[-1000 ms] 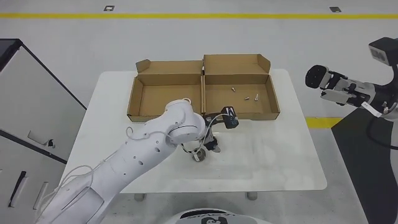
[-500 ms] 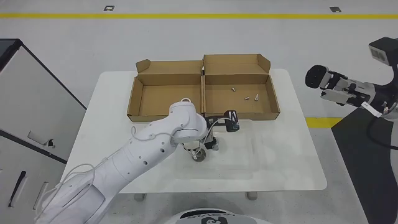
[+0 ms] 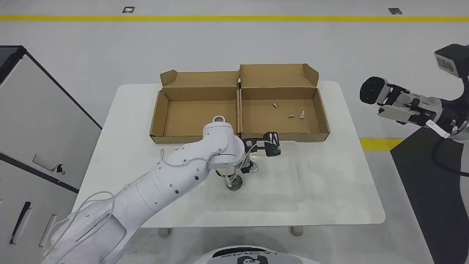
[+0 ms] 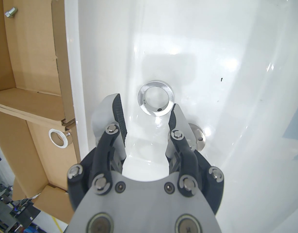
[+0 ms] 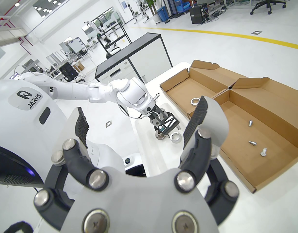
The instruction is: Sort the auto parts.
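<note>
- Left wrist view – the left gripper [image 4: 146, 109] hangs low over the white table [image 4: 236, 49], jaws spread and holding nothing.
- A loose metal ring [image 4: 156, 98] lies flat on the table just ahead of the fingertips, roughly centred on the gap. One tip sits right at its rim; I cannot tell whether they touch.
- In the top view this spot is a little below the frame's centre, just below the two open cardboard boxes [image 3: 194, 117].
- The ring looks like machined metal: rigid, smooth and probably slippery, light for this gripper, not fragile. Squeezing it hard should do no harm.
- Best hold, I judge, is across the outer wall with a ribbed pad on each side, low enough that it cannot pop out.
- A flanged part [image 4: 198, 138] sits close behind one finger – it may get nudged as the jaws close.
- One box holds a matching ring [image 5: 194, 101]; the other holds bolts [image 5: 252, 143].
- The right gripper [image 5: 141, 106] is spread and empty, well off the table at the top view's right edge.
</note>
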